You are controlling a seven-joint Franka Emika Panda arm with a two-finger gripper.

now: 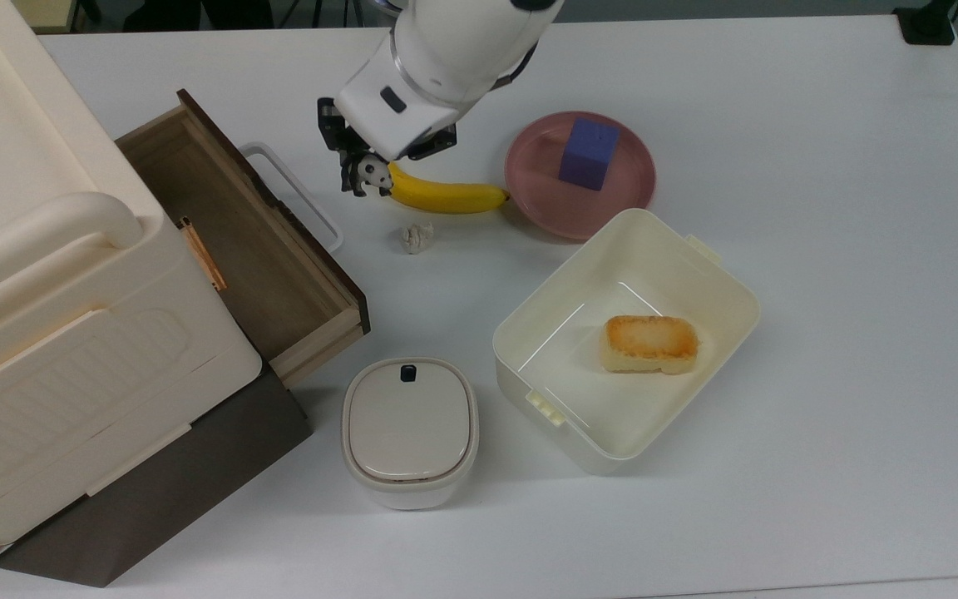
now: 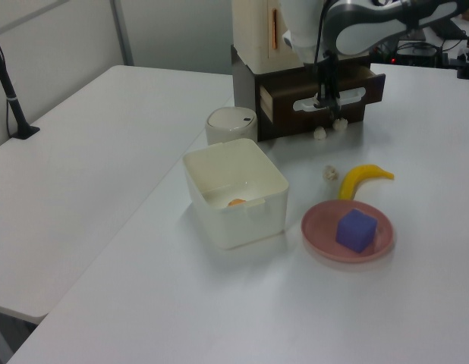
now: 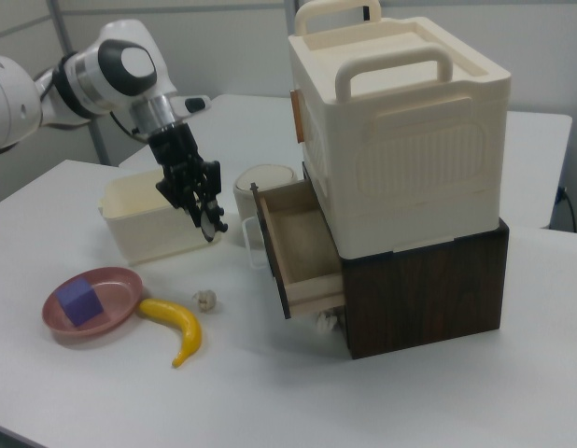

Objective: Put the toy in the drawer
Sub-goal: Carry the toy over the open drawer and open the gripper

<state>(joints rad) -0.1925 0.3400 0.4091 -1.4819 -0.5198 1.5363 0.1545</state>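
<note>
The toy (image 1: 374, 175), a tiny black-and-white panda, hangs in my gripper (image 1: 360, 173), which is shut on it. In the top view they sit just off the banana's left tip, right of the drawer's white loop handle (image 1: 294, 200). In the right view the gripper (image 3: 210, 217) holds the toy (image 3: 217, 219) well above the table, left of the drawer (image 3: 305, 250). The drawer (image 1: 234, 241) stands pulled out, its light wooden inside bare. In the left view the gripper (image 2: 325, 101) hangs in front of the drawer's dark front panel (image 2: 356, 85).
A banana (image 1: 446, 198) and a small off-white lump (image 1: 417, 237) lie near the gripper. A pink plate (image 1: 629, 179) carries a purple cube (image 1: 589, 153). A cream tub (image 1: 695, 274) holds a bread piece (image 1: 652, 343). A lidded container (image 1: 409, 428) stands by the drawer's corner.
</note>
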